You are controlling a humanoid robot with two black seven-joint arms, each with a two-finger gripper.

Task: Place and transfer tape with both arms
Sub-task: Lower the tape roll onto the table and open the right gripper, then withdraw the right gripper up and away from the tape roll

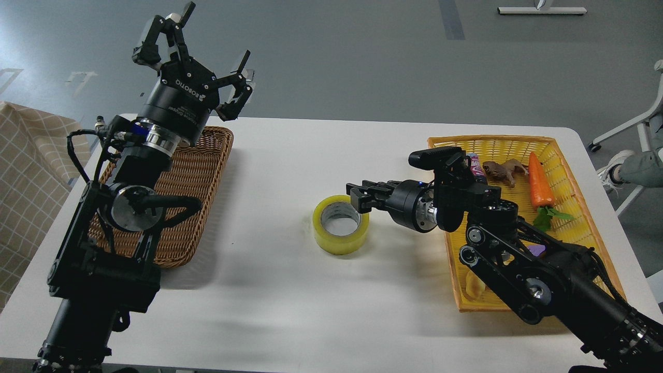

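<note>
The yellow tape roll lies flat on the white table near the middle, its hole facing up. My right gripper points left, just above the roll's far right rim. Its fingers look slightly apart and hold nothing. My left gripper is raised high above the far left of the table, wide open and empty, well away from the tape.
A brown wicker tray sits at the left under my left arm. A yellow basket at the right holds a carrot, a brown toy animal, a purple cube and a pale toy bread.
</note>
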